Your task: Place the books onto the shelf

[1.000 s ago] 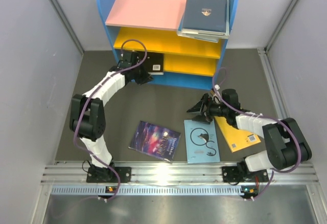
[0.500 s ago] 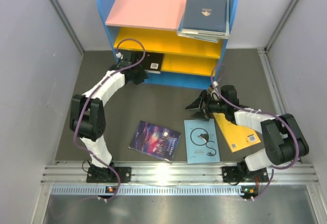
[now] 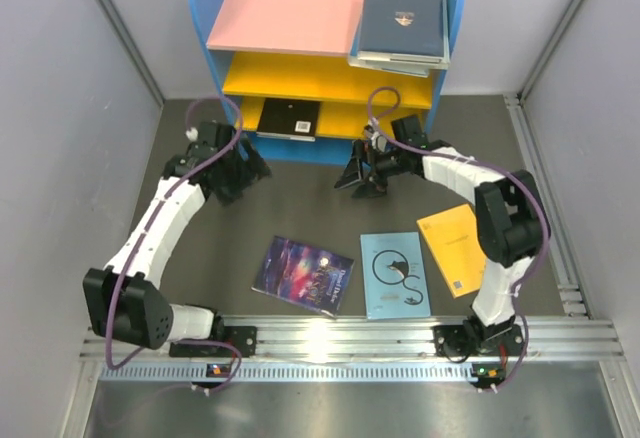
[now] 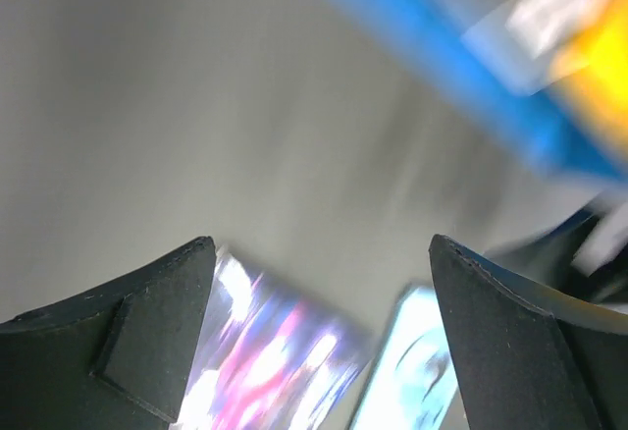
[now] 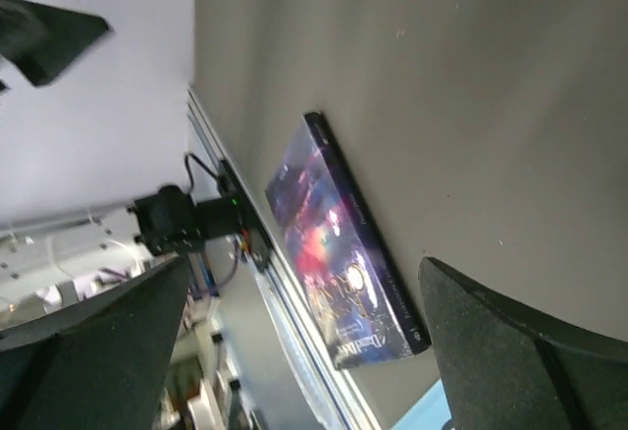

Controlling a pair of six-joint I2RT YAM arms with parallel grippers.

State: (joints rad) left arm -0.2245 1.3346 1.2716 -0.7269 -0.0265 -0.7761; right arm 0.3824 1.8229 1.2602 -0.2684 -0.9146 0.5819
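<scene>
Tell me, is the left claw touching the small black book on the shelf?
Apart. In the top view the left gripper sits over the floor, off the black book; its wrist view shows open jaws around nothing.

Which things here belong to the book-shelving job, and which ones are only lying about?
Job:
blue-sided shelf with pink top
dark navy book on it
small black book inside
purple galaxy book, light blue swirl book, yellow-orange book, not yet shelved

Just there:
aluminium rail at near edge
grey side walls
</scene>
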